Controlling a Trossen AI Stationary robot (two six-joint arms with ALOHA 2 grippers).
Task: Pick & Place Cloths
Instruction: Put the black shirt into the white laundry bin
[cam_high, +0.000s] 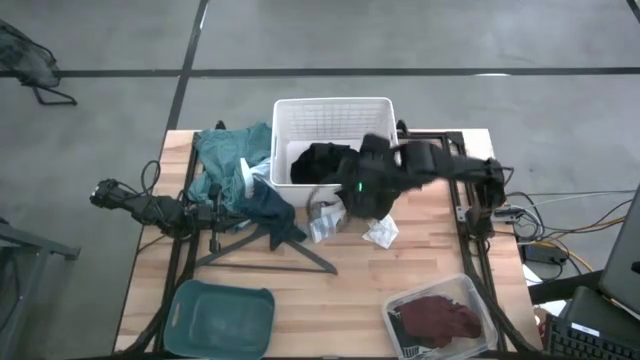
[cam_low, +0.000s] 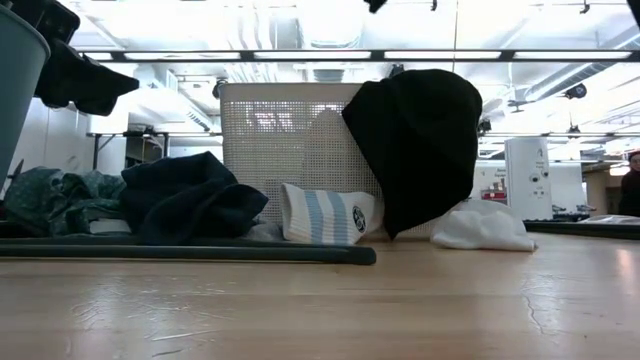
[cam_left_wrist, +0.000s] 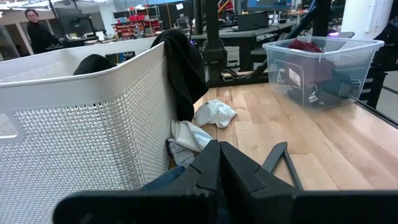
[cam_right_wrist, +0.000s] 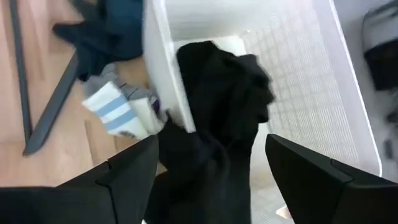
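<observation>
A black cloth (cam_high: 322, 160) (cam_right_wrist: 217, 106) lies partly inside the white basket (cam_high: 300, 115) and drapes over its near wall, hanging outside it (cam_low: 420, 150). My right gripper (cam_high: 352, 203) (cam_right_wrist: 211, 180) is open above that wall, one finger on either side of the black cloth. My left gripper (cam_high: 215, 210) (cam_left_wrist: 217, 165) is shut, held well above the table's left beside the navy cloth (cam_high: 270, 205) (cam_low: 190, 195). A teal-green cloth (cam_high: 230, 150) lies left of the basket. A blue-striped piece (cam_high: 325, 222) (cam_low: 325, 213) and a small white piece (cam_high: 380, 233) (cam_low: 483, 228) lie at the basket's foot. My right gripper stands open over the black cloth's draped part (cam_right_wrist: 205, 155), coming from above at the basket's near wall. Whether its fingers (cam_right_wrist: 130, 174) touch the cloth, I cannot tell. The cloth rests on the basket's rim on its own.
A dark grey hanger (cam_high: 265, 250) lies on the table in front of the navy cloth. A teal bin (cam_high: 222, 318) sits at the near left. A clear bin (cam_high: 475, 300) (cam_left_wrist: 323, 56) at the near right holds a maroon cloth (cam_high: 440, 318). Bare wood lies between the two bins.
</observation>
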